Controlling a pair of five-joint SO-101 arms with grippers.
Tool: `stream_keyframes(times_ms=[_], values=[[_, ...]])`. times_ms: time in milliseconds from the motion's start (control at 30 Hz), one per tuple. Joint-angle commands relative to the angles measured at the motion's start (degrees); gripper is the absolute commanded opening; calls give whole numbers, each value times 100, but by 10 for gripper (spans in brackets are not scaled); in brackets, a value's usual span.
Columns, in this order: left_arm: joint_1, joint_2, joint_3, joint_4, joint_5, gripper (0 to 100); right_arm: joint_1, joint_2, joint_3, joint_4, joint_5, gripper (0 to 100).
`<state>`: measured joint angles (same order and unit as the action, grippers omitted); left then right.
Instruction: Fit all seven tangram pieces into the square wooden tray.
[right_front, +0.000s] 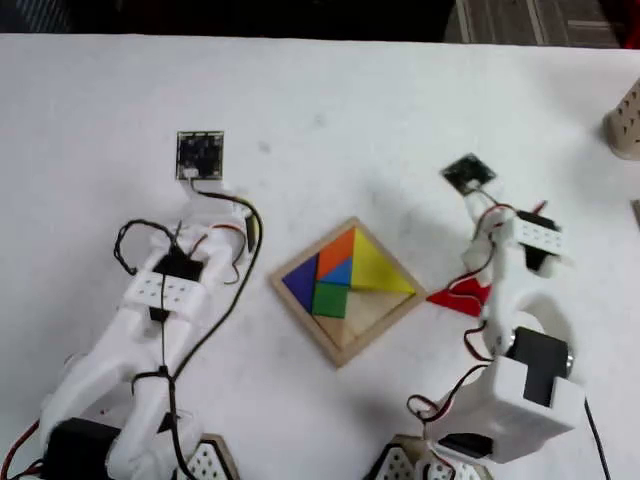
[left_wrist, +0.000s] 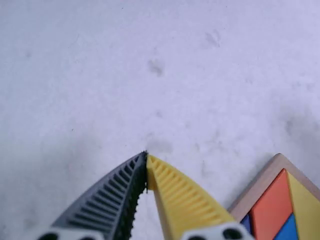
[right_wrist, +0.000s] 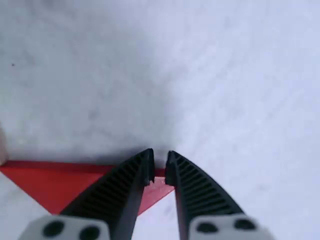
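One square wooden tray (right_front: 372, 312) sits mid-desk, turned so its corners point like a diamond. I count five coloured pieces lying in it. There is one orange parallelogram (right_front: 340, 252) toward 12 o'clock and one yellow triangle (right_front: 378, 268) toward 2 o'clock. One small blue triangle (right_front: 340, 274) lies near the middle, one purple piece (right_front: 300, 283) at 9 o'clock, and one green square (right_front: 331, 299) just below centre. From 4 round to 6 o'clock the tray floor is bare wood.

A sixth piece, one red triangle (right_front: 458, 297), lies flat on the white desk (right_front: 330, 120) just outside the tray at 3 o'clock, close to its corner.

Two arms work here, one either side of the tray. The left end effector (left_wrist: 146, 160) is at the tray's 9 o'clock, low over bare desk. Its grey and yellow fingers are pressed together at the tips with nothing between them, and the tray's corner is just beside it. The right end effector (right_wrist: 159, 162) is over the long edge of the red triangle, its two black fingers parted by a narrow slit through which the red shows. I cannot tell whether they touch the piece.
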<state>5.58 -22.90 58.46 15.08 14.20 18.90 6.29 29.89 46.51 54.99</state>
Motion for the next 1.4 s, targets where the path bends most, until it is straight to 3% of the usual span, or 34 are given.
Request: stream_keyframes(times_ms=[0, 333, 500, 667, 733, 933, 1033, 1200, 1367], values=[[-40, 13, -369, -193, 26, 23, 541, -75, 35, 479, 826, 24], [-31, 13, -352, -193, 26, 23, 1859, -716, 870, 1086, 2444, 17], [-31, 13, -352, -193, 26, 23, 1895, -1965, 897, 2062, 2391, 22], [-31, 13, -343, -211, 26, 23, 1473, -3284, 1257, 3037, 2391, 22], [-40, 13, -343, -211, 26, 23, 1174, -3802, 1714, 2905, 2189, 22], [-31, 92, -343, -237, 18, 23, 382, -5068, 3182, 1420, 255, 22], [154, 716, -387, -633, -132, 24, 171, -5481, 3481, 1253, -290, 70], [453, 2026, -826, -958, -1125, 24, 136, -5701, 3534, 1666, -308, 258], [180, 2229, -958, -949, -1152, 24, -31, -5692, 3587, 1675, 79, 262]])
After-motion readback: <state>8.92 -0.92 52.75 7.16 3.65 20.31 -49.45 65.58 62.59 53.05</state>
